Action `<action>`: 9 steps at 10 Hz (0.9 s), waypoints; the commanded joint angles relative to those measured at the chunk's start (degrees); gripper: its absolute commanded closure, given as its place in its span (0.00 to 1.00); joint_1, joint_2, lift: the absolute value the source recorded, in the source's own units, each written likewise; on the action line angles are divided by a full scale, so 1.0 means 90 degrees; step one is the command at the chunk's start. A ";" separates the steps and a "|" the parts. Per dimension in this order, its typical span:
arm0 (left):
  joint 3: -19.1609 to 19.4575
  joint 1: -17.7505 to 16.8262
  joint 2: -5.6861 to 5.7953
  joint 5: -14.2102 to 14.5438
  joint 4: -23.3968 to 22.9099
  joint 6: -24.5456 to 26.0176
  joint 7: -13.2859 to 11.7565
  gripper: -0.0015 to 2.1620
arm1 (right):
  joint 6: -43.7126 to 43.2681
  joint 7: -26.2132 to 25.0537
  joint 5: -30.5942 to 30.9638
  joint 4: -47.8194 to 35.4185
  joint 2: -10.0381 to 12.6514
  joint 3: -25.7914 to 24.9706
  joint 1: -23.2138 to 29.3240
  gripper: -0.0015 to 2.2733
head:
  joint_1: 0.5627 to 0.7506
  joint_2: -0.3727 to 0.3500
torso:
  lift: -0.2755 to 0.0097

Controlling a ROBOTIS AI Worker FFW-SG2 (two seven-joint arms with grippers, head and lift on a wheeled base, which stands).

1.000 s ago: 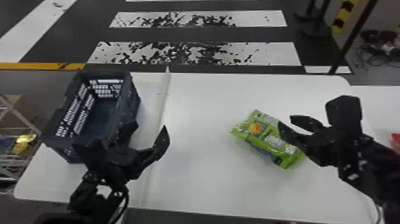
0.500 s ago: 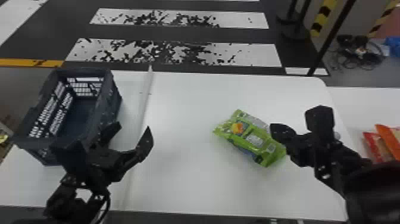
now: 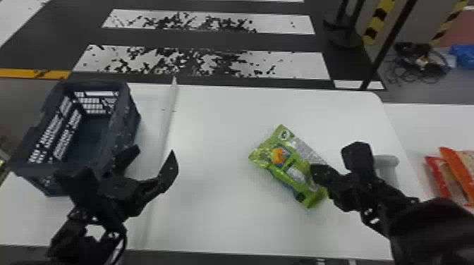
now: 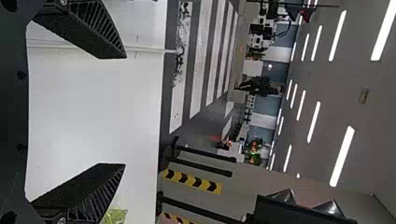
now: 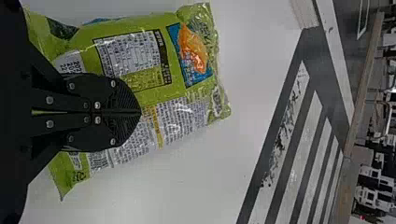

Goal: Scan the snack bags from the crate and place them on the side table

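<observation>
"Snack bag (image 3: pixel 292 165), green, flat on the counter (image 3: pixel 218 218): how to lift well?"

"Leftmost first: hold spread left fingers (image 3: pixel 168 172) clear, near the crate (image 3: pixel 123 135). Next, ease pressed-together right fingers (image 5: pixel 122 99) open over the bag, straddle an edge, pinch lightly, raise level for scanning."

"Count?"

"Left to right: one crate, one green bag, one red bag (image 3: pixel 438 176) and one orange bag (image 3: pixel 455 165) on the side counter (image 3: pixel 419 123)."

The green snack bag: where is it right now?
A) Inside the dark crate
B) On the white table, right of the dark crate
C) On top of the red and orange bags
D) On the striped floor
B: the green snack bag lies on the white table, to the right of the dark crate.
</observation>
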 commanded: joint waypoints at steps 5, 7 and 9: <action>-0.0010 -0.0049 -0.0004 0.0000 0.0072 0.0000 0.0008 0.02 | -0.0763 -0.0029 0.0168 0.0402 0.0120 0.0247 0.0218 0.99 | 0.70 0.52 | 0.68; -0.0010 -0.0058 0.0006 0.0000 0.0072 0.0000 -0.0001 0.02 | -0.1056 -0.0146 -0.0066 -0.0272 0.0218 -0.0124 0.0492 0.99 | 0.70 0.53 | 0.68; -0.0020 -0.0058 0.0006 0.0000 0.0072 -0.0020 -0.0001 0.02 | -0.0802 -0.0166 -0.0095 -0.1102 0.0286 -0.0407 0.0843 0.99 | 0.70 0.53 | 0.68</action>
